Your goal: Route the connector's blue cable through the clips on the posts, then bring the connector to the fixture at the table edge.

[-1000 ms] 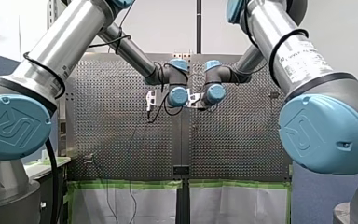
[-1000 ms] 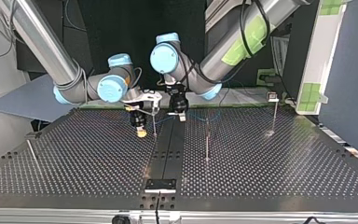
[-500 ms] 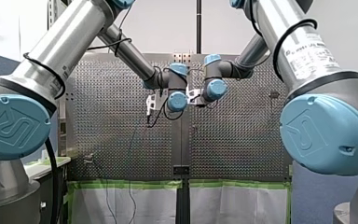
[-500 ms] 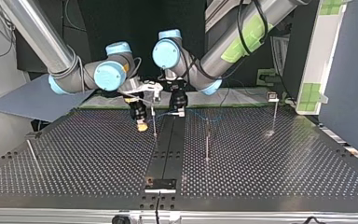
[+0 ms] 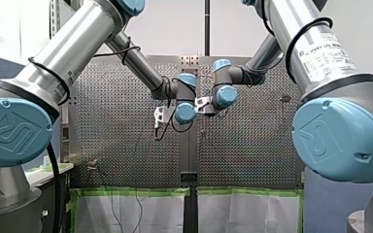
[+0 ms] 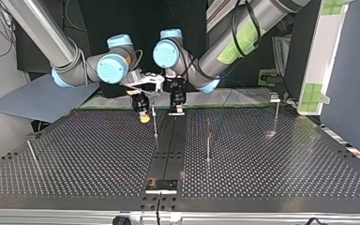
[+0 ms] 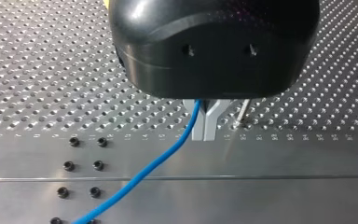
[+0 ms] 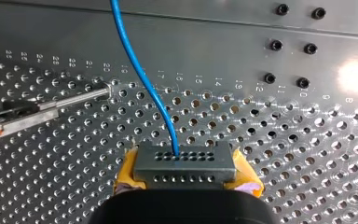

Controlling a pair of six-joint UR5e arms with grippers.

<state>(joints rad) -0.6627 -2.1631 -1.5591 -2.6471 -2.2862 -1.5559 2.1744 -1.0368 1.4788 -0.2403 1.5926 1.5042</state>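
Perforated table (image 6: 262,159); post (image 6: 155,124) beside right end effector (image 6: 143,117) gripping connector (image 8: 184,161).

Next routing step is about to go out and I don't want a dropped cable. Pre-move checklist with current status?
1. Grip on connector: ok, clamped in the right gripper between its yellow pads.
2. Grip on blue cable: ok, left gripper jaws are shut on it.
3. Cable routed on the near post beside the right gripper: not ok, it runs apart from that post.
4. Cable on the corner post at the top view's right: cannot tell, too thin to trace.
5. Connector at the fixture at the table edge: not ok, not yet there.
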